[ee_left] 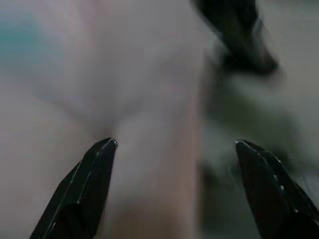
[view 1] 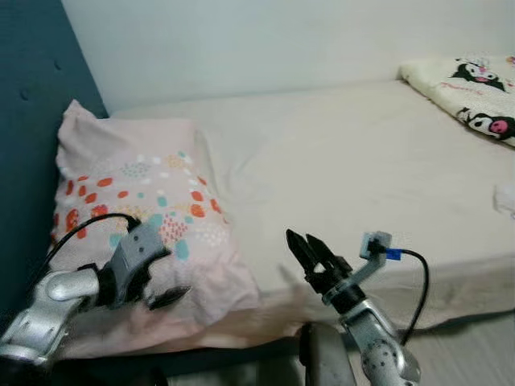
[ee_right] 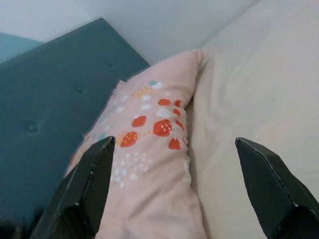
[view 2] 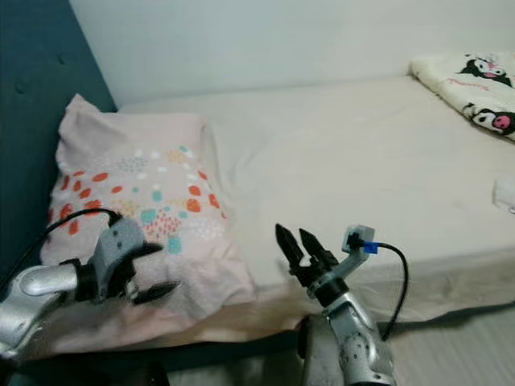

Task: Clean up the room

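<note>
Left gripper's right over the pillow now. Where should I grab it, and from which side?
Take the pillow by its near lower edge, where the fabric flattens into a loose flap at the bed edge. Come from the robot's side, below the open left gripper; the puffed middle looks too thick to pinch. The right gripper hovers open beside it.

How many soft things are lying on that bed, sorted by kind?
Pillows: 1, the pink pillow with red and teal spots, against the blue headboard.
Blankets: 1, the cream cartoon-print blanket bunched at the far corner.
Total: 2 on the mattress.
A small pale scrap at the picture's edge is too cut off to name.
</note>
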`<state>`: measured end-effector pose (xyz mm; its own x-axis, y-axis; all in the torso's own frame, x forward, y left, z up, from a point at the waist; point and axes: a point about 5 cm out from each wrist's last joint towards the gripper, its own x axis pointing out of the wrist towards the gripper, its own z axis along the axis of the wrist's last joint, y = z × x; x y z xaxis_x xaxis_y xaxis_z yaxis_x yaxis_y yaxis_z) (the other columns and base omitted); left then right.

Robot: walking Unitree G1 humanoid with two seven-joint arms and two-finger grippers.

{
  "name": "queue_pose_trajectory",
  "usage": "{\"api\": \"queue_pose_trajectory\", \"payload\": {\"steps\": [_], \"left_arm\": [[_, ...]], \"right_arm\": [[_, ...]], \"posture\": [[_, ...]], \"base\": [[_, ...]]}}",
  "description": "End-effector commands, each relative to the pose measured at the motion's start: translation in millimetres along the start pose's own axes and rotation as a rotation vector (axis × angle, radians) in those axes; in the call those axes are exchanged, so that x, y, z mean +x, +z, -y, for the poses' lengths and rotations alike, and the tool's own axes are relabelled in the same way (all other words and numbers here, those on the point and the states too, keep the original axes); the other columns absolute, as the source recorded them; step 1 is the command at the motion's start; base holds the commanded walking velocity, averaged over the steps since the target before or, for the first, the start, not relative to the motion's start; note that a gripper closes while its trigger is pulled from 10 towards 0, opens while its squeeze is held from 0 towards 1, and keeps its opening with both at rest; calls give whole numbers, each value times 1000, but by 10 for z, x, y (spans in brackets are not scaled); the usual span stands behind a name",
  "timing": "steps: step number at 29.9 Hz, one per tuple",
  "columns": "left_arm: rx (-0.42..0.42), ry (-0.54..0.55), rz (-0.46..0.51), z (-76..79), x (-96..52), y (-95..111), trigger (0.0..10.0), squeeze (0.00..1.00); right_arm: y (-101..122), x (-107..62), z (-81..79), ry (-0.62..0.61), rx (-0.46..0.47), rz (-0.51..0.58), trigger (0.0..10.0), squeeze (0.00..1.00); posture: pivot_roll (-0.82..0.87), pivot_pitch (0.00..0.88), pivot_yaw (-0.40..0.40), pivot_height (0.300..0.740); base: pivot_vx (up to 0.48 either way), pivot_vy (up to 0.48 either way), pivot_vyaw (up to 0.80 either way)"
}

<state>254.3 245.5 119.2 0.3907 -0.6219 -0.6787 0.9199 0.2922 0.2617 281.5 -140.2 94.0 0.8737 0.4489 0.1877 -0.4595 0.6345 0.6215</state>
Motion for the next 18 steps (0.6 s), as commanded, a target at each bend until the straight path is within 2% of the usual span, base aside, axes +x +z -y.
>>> {"api": "queue_pose_trajectory", "payload": {"steps": [1,3,5,6,7,8,10,12,13,14,16,17,18], "left_arm": [[17,-99,-87,84,-64,-45,10000,0],[17,-99,-87,84,-64,-45,10000,0],[-4,-225,-108,216,-161,-32,10000,0],[-4,-225,-108,216,-161,-32,10000,0],[-19,-294,-96,302,-180,-17,10000,0],[-19,-294,-96,302,-180,-17,10000,0],[-21,-358,-117,433,-122,-77,10000,0],[-17,-372,-132,472,-89,-107,10000,0],[-12,-349,-141,492,4,-133,10000,0],[-12,-349,-141,492,4,-133,10000,0],[5,-163,-141,409,325,-189,10000,0],[5,-163,-141,409,325,-189,10000,0],[13,-98,-143,375,429,-197,10000,0]], "right_arm": [[-39,-10,12,-6,1,-22,10000,0],[-39,-10,12,-6,1,-22,10000,0],[-45,-23,18,-12,2,-23,10000,0],[-45,-23,18,-12,2,-23,10000,0],[-47,-29,22,-15,1,-24,10000,0],[-47,-29,22,-15,1,-24,10000,0],[-49,-31,27,-17,2,-25,10000,0],[-48,-30,29,-17,2,-25,10000,0],[-49,-28,32,-17,2,-26,10000,0],[-49,-28,32,-17,2,-26,10000,0],[-51,-17,29,-16,1,-26,10000,0],[-51,-17,29,-16,1,-26,10000,0],[-52,-13,27,-15,1,-26,10000,0]], "posture": [[-114,84,23,300],[-114,84,23,300],[-114,84,25,300],[-114,84,25,300],[-114,86,25,300],[-114,86,25,300],[-109,84,25,300],[-108,84,25,300],[-109,85,25,300],[-109,85,25,300],[-112,80,26,300],[-112,80,26,300],[-112,80,26,300]], "base": [[0,0,0],[0,0,0],[0,0,0],[0,0,0],[0,0,0],[0,0,0],[0,0,0],[0,0,0],[0,0,0],[0,0,0],[0,0,0],[0,0,0],[0,0,0]]}}
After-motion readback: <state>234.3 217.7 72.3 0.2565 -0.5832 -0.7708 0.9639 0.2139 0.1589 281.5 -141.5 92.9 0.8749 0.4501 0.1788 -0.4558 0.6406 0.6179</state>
